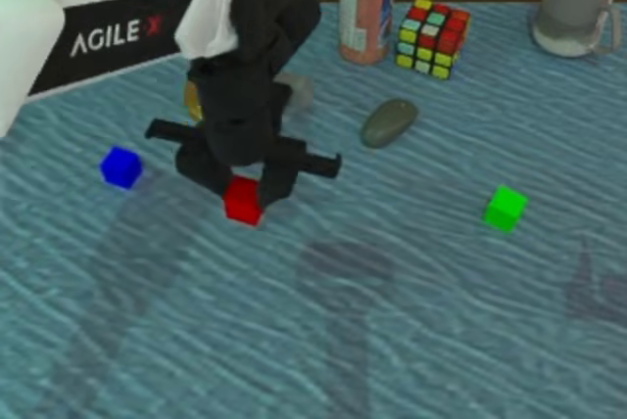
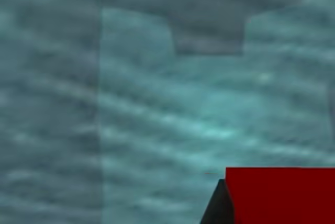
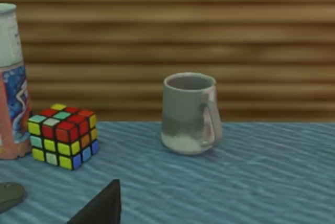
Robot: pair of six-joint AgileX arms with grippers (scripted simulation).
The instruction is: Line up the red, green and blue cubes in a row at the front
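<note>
My left gripper (image 1: 245, 194) sits low over the red cube (image 1: 242, 202), which lies on the blue-rippled surface (image 1: 392, 321) between the other two task cubes. From above, the cube shows just at the front edge of the gripper body, so the jaws are around it or right at it. The left wrist view shows the red cube (image 2: 280, 195) filling one corner with a dark fingertip (image 2: 217, 208) pressed against its side, but I cannot tell whether the jaws are clamped on it or merely apart beside it.

Taking the red cube as my landmark: the blue cube (image 1: 121, 166) lies to its left and slightly farther back, fairly near; the green cube (image 1: 506, 209) lies well apart to its right, at about the same depth. A grey stone-like lump (image 1: 389, 121), a can (image 1: 368, 3), a multicoloured puzzle cube (image 1: 433, 37) and a mug (image 1: 580, 6) all stand behind it toward the right.

My right arm does not show from above; its wrist camera looks toward the mug (image 3: 189, 113) and the puzzle cube (image 3: 63, 136), so I judge it parked.

The cubes are plain, with no long axis to worry about. My left arm is nearer red and blue; green would suit the right arm.
</note>
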